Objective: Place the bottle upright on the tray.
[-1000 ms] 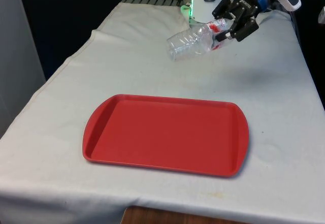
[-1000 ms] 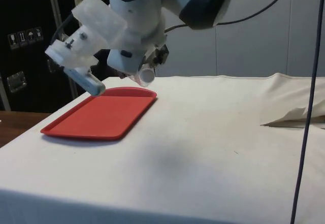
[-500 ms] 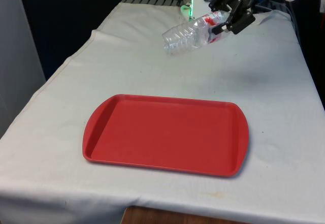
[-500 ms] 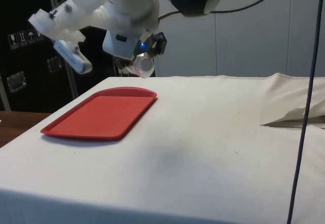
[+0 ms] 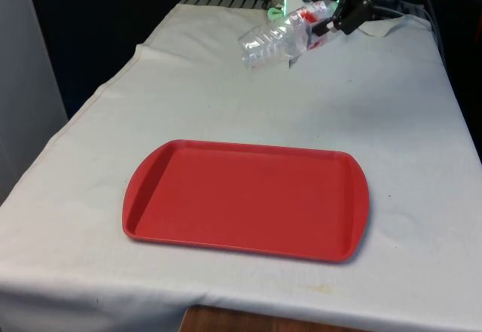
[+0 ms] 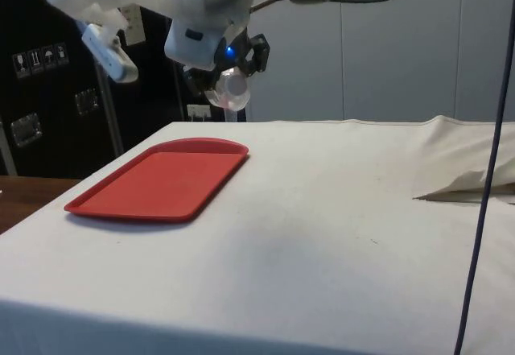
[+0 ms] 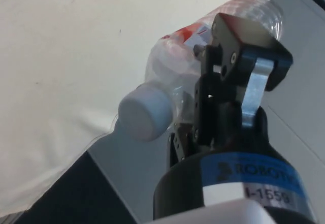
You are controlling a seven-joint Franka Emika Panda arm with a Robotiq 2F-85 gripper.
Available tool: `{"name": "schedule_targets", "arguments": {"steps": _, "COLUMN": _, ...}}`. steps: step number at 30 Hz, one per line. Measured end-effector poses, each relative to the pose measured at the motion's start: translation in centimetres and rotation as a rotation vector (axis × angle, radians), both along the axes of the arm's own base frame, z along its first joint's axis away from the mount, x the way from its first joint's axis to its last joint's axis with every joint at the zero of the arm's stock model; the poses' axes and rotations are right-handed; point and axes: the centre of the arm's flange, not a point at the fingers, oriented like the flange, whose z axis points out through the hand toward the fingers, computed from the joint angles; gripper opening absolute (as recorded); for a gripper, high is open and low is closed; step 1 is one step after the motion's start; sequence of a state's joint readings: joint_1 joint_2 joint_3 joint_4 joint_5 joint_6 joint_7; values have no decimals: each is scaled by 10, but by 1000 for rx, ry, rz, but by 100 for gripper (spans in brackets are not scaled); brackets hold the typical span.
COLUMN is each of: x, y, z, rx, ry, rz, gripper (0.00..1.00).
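A clear plastic bottle (image 5: 273, 40) with a red label and a white cap (image 7: 144, 111) hangs in the air, lying nearly flat, above the table's far end. My gripper (image 5: 325, 22) is shut on the bottle's upper part near the label; the base points toward the front view's left. From the side, the bottle (image 6: 229, 89) shows end-on, held by the gripper (image 6: 233, 69) well above the cloth. The red tray (image 5: 245, 198) lies flat on the cloth nearer the front edge, with nothing on it, also red tray (image 6: 157, 179).
White cloth covers the table (image 5: 392, 121). A fold of cloth (image 6: 463, 179) rises at the side view's right edge. A thin cable (image 6: 483, 170) hangs down there.
The gripper has lifted the bottle higher and carried it farther toward the table's far end, away from the tray. The tray has not moved.
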State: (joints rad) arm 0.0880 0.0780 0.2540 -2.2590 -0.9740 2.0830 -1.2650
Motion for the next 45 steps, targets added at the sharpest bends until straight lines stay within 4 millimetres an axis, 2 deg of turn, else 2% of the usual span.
{"name": "schedule_targets", "arguments": {"steps": 11, "x": 0, "y": -6, "z": 11, "rx": 55, "ry": 24, "rz": -33, "gripper": 0}}
{"name": "schedule_targets", "arguments": {"steps": 45, "x": 8, "y": -31, "z": 20, "rx": 246, "ry": 70, "rz": -139, "gripper": 0}}
